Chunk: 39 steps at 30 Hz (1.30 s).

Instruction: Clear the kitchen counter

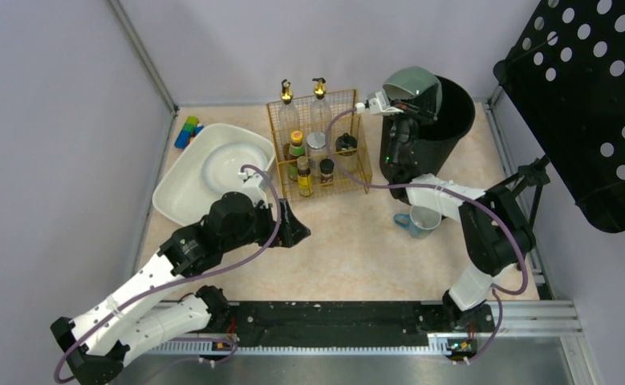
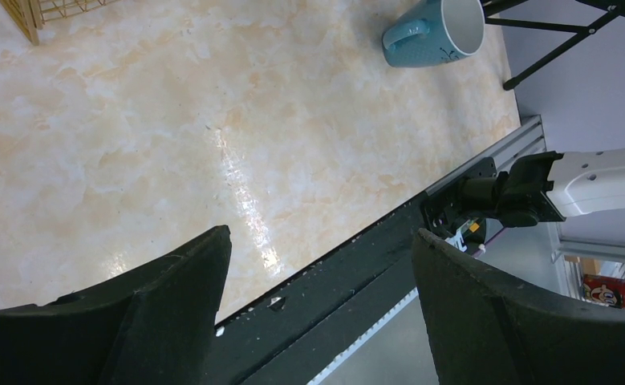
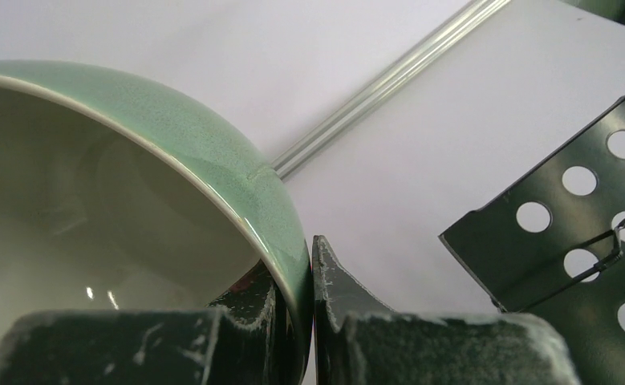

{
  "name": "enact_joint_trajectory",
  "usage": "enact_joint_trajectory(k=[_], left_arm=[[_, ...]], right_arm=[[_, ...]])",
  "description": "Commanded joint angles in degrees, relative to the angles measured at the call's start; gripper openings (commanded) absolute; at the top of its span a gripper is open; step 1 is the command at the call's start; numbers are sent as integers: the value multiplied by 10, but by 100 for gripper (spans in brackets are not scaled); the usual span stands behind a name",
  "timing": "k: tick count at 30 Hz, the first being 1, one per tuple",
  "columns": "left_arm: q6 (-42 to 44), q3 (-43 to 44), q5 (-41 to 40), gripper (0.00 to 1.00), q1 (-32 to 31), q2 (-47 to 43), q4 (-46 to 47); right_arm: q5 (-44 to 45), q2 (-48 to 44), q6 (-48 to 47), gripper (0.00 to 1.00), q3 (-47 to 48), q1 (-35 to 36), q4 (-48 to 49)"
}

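While our right gripper point(image 3: 313, 277) clamps the rim of the glazed green ceramic bowl point(image 3: 116, 224) over the black bin point(image 1: 453, 116) on the beige marbled bench point(image 2: 132, 144), we judge it slick and breakable; the left gripper point(image 2: 321, 241) gapes.

Polished, stone-look marbling on the kitchen counter point(image 2: 172, 120), with a bright glare streak mid-frame in the left wrist view. Glossy glazed ceramic for the green bowl point(image 3: 245, 184), finely speckled outside, smooth and pale inside. Matt black, scuffed whitish at the edges, on the fingers point(image 3: 342, 295) of the right gripper point(image 3: 310, 273); similar matt, grainy black on the left gripper point(image 2: 322, 233). Shiny teal glaze on the mug point(image 2: 421, 36). Thin gold-coloured wire for the rack point(image 1: 342, 112). Smooth white, plastic-looking tub point(image 1: 182, 175). Dark sheet metal, faintly sheened, for the perforated panel point(image 3: 501, 249) at right of the right wrist view.
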Motion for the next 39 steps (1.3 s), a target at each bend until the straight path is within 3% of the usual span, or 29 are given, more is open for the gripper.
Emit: enact_joint_trajectory(k=[1,16,23,27,31,35,39], left_arm=[[9,-2,-2,87,-3,-12,11],[13,12,-5,87,-3,-16,0],[6,17,0,87,-2,-3,9],[9,37,-16,87,-2,3,8],[23,69,-41,87,-2,18,4],[33,99,-54,87,-2,30,0],[35,130,-65,87,-2,40,-9]], right_arm=[[-68,-47,-19,0,24,7,193],[-54,-102,-31,0,88,30,193],[-57,-138,-51,0,136,89,172],[-8,-167,-47,0,160,143,106],[104,-234,60,0,174,195,-53],[183,-313,337,0,179,217,-383],[174,-373,609,0,191,220,-709]])
